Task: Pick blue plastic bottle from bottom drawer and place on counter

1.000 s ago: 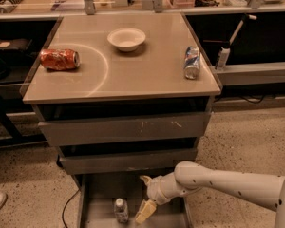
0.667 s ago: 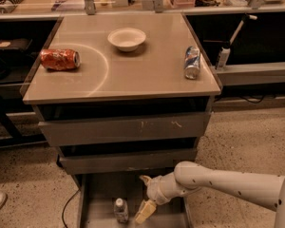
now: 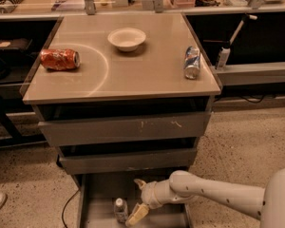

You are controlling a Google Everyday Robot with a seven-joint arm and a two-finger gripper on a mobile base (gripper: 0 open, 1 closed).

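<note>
Blue plastic bottle (image 3: 119, 208): is standing upright in the bottom drawer (image 3: 102, 189), white cap up
Gripper (image 3: 138, 199): is hovering inside this drawer, just beside the bottle, fingers spread wide, holding nothing
Counter (image 3: 147, 75): is carrying a bowl (image 3: 127, 38), a red can (image 3: 60, 59) and a blue-silver can (image 3: 192, 62)

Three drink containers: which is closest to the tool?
The blue plastic bottle, standing in the bottom drawer right beside the tool. The orange can and blue-silver can sit up on the counter.

Single camera is looking down from above and in front, facing the counter (image 3: 147, 75) at middle range; the gripper (image 3: 137, 199), fingers apart, is sitting low-centre over the bottom drawer (image 3: 103, 190).
</note>
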